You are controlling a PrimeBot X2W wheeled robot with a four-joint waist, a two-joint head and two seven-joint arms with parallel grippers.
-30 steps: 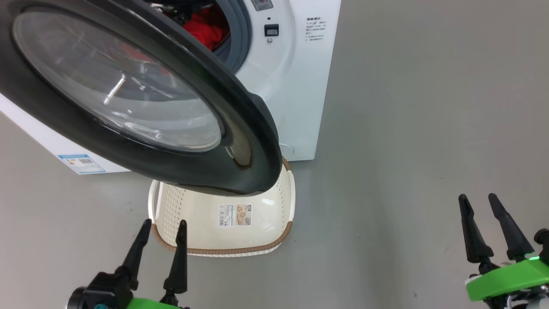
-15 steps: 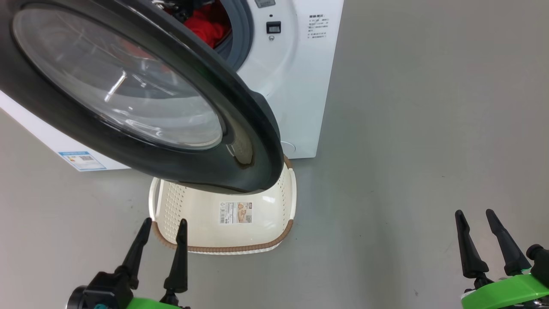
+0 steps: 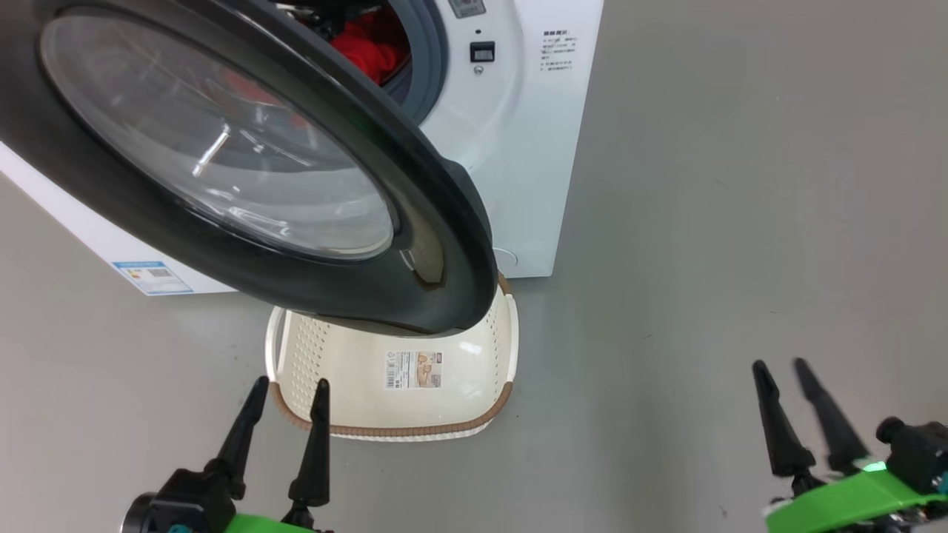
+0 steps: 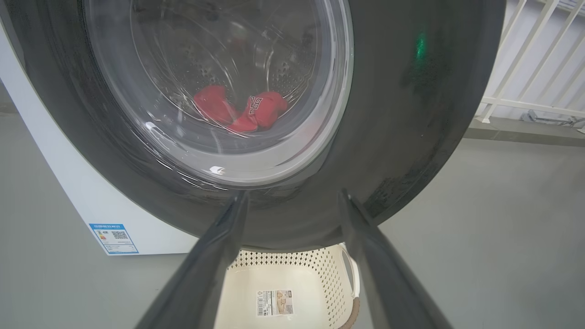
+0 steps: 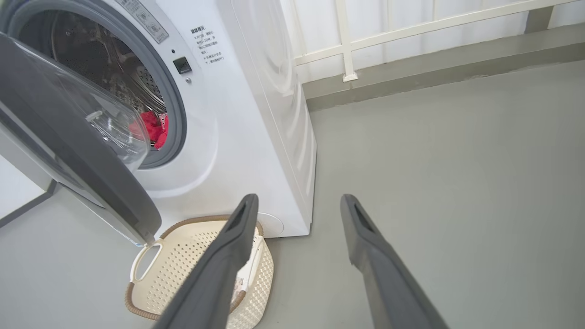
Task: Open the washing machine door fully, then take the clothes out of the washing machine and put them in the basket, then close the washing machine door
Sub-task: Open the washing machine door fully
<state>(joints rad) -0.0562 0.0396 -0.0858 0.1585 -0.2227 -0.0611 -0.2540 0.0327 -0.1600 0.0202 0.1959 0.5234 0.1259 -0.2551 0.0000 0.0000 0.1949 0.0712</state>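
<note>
Lying just beyond left hand; basket

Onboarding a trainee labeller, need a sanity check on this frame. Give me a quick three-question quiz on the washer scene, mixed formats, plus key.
1. True or false: the basket holds a red garment.
2. Where are the clothes? A) inside the washing machine B) in the basket C) on the floor
3. Short answer: in the head view, which gripper is nearer the basket, and how do its jaws stand?

Key
1. False. Its bottom shows only a sticker.
2. A. They lie in the drum, behind the open washing machine door.
3. The left gripper, jaws open, holding nothing.
</note>
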